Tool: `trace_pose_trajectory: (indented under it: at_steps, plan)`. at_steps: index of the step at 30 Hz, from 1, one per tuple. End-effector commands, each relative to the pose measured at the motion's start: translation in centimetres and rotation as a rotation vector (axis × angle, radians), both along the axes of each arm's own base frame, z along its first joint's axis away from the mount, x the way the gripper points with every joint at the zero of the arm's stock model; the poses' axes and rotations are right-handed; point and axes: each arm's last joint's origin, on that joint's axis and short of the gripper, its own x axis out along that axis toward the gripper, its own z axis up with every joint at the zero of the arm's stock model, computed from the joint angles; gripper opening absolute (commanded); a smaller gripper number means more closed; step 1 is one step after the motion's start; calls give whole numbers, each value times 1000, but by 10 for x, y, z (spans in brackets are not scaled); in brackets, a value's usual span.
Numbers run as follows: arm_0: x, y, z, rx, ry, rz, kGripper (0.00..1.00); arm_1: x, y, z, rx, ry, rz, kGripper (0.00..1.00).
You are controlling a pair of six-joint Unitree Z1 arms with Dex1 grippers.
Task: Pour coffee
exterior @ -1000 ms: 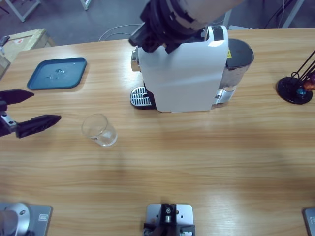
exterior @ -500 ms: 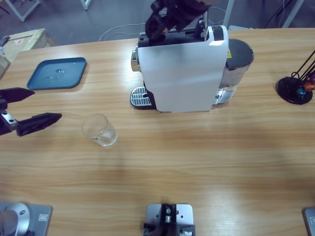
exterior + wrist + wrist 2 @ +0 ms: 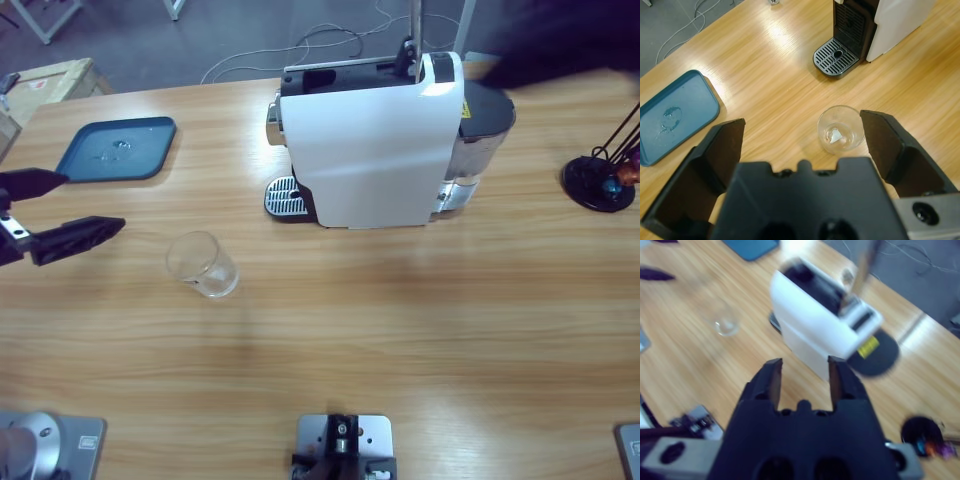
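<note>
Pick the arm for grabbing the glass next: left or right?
Left. Its hand hangs open just beside the glass, which sits between its jaws in the wrist view. The right hand is high above the coffee machine, empty.

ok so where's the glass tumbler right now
The glass tumbler stands upright on the table in the high view, left of centre, below the blue tray and in front of the coffee machine's drip grate.

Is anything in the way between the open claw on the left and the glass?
No. Only bare table lies between the left gripper and the glass, and its jaws are open. The blue tray sits off to one side.
</note>
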Motion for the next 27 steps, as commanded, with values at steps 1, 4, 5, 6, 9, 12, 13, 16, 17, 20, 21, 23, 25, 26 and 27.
trace_pose_trajectory:
  at_steps: [1, 4, 5, 6, 9, 12, 13, 16, 17, 20, 21, 23, 25, 26, 27]
  plan:
    - [7, -9, 7, -5, -4, -18, 991, -11, -85, -44, 23, -3, -439, 0]
    - [5, -8, 6, -10, 3, -16, 991, 7, -97, -66, 20, 59, -650, 0]
    - [5, -7, 6, -10, 4, -17, 991, 16, -100, -75, 11, 91, -711, 0]
    - [4, -7, 7, -10, 4, -17, 991, 24, -101, -85, 1, 128, -757, 101]
    - [3, -5, 9, -9, 3, -19, 991, 42, -102, -106, -8, 169, -824, 998]
    - [3, -6, 8, -2, 7, -19, 991, 59, -109, -127, -35, 206, -894, 1000]
    - [4, -6, 8, -2, 8, -20, 991, 65, -113, -134, -33, 229, -922, 1000]
    - [2, -5, 8, -1, 8, -21, 991, 76, -126, -150, -22, 257, -978, 970]
    - [2, -5, 8, 3, 9, -21, 991, 78, -129, -153, -17, 258, -986, 964]
    - [2, -5, 7, 7, 12, -21, 991, 86, -137, -161, -17, 265, -1009, 959]
    - [3, -5, 7, 9, 15, -22, 991, 89, -138, -164, -18, 269, -1012, 960]
    - [4, -7, 6, 13, 20, -21, 991, 95, -140, -169, -24, 275, -1017, 962]
    - [4, -7, 5, 14, 23, -20, 991, 99, -143, -174, -33, 283, -1027, 959]
    - [4, -7, 5, 14, 25, -19, 991, 102, -145, -177, -36, 289, -1032, 959]
    - [4, -7, 4, 16, 27, -19, 991, 103, -146, -179, -40, 296, -1034, 959]
